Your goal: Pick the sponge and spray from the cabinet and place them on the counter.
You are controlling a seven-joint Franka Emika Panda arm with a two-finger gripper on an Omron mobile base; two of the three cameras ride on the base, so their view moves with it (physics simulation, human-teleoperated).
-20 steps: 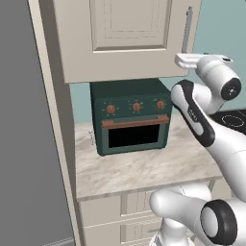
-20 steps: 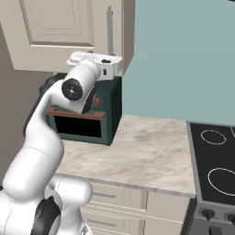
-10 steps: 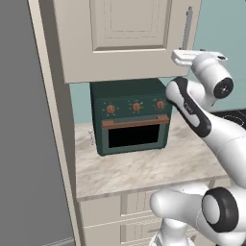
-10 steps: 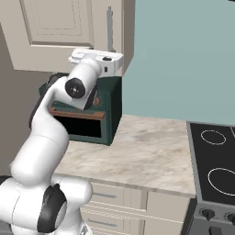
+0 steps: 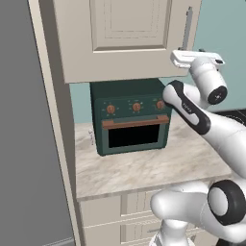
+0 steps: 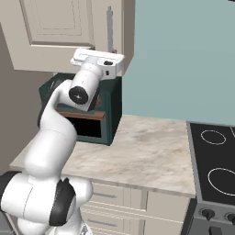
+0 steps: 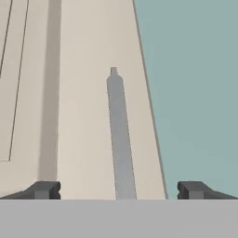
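The arm reaches up, its gripper point(image 7: 117, 190) spread wide and holding nothing, level with the lower end of the handle point(image 7: 120, 139) on the shut cabinet point(image 5: 120, 38). Below lies the counter point(image 6: 151, 151); the right base view adds a black cooktop point(image 6: 215, 170).

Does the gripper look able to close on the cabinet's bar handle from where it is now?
Probably yes. In the hand view the handle runs between the gripper's spread fingertips, with nothing between them and the closed cabinet door. The gripper sits just below the handle's lower end.
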